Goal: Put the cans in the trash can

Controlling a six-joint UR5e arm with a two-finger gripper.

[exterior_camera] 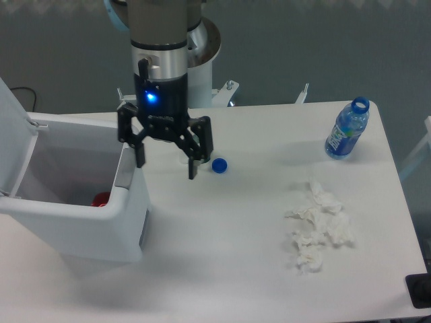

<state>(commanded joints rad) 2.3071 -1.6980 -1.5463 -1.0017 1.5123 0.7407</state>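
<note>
Hand point(166, 163) hangs from the arm point(159, 47) w/ fingers spread wide, nothing between them. Blue light lit on its body. Left finger point(139, 153) sits over the bin's right wall; right finger point(194, 163) points down over the worktop point(229, 249), just right of the bin.

Bin point(87, 232) is white, rectangular, at the worktop's left edge, lid point(12, 141) swung up and back on the left side. Top is open. Inside, low near the front wall, a bit of red shows: one can point(101, 199), mostly hidden by the bin's front wall, so can't tell if upright or on its side. Only that one can is seen.

Blue cap point(219, 165) lies on the worktop just right of the right finger, near it but apart. Near the far right corner stands a bottle point(347, 131), clear w/ blue label, closed with a blue cap, leaning slightly in view. Crumpled white tissues point(318, 229) lie in a loose heap toward the right side, nearer the front edge, well apart from bottle and cap.

Behind the worktop, arm's white base point(202, 74) and grey wall.
</note>
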